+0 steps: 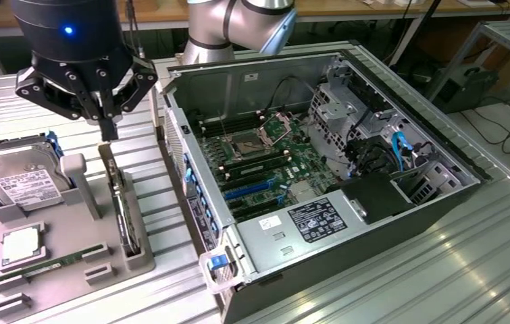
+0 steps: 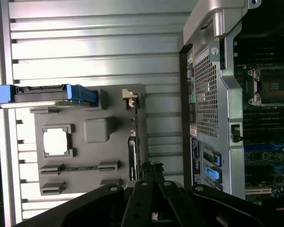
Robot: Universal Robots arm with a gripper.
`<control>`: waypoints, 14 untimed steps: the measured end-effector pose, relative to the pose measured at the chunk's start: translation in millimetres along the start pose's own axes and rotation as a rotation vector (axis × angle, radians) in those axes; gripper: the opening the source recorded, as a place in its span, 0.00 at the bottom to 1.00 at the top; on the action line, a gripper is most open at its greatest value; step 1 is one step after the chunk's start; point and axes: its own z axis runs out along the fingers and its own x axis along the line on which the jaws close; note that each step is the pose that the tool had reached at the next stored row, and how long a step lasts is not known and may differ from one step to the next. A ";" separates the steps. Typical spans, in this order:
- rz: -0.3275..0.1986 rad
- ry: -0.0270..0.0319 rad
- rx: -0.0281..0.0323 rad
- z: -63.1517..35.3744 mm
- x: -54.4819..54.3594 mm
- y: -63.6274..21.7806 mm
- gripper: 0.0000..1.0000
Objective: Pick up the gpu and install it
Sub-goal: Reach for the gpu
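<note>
Hanging above one gpu (image 1: 121,202), one claw (image 1: 109,133)

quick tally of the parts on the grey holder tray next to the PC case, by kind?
hard drive: 1
CPU: 1
memory stick: 1
gpu: 1
Total: 4

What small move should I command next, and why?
Probably a slow, straight descent toward the gpu. It stands on edge in its slot in the grey tray, untouched, and the tool hangs above it, apart from it and roughly in line with its top edge in the wrist view. How far along the card the tool sits is hard to judge, so check as you lower.
</note>
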 end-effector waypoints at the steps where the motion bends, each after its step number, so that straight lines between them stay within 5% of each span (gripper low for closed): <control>1: -0.001 0.0001 0.0000 -0.1 2.5 -1.1 0.11; 14: -0.010 0.0005 -0.0003 -0.9 28.2 -11.5 0.11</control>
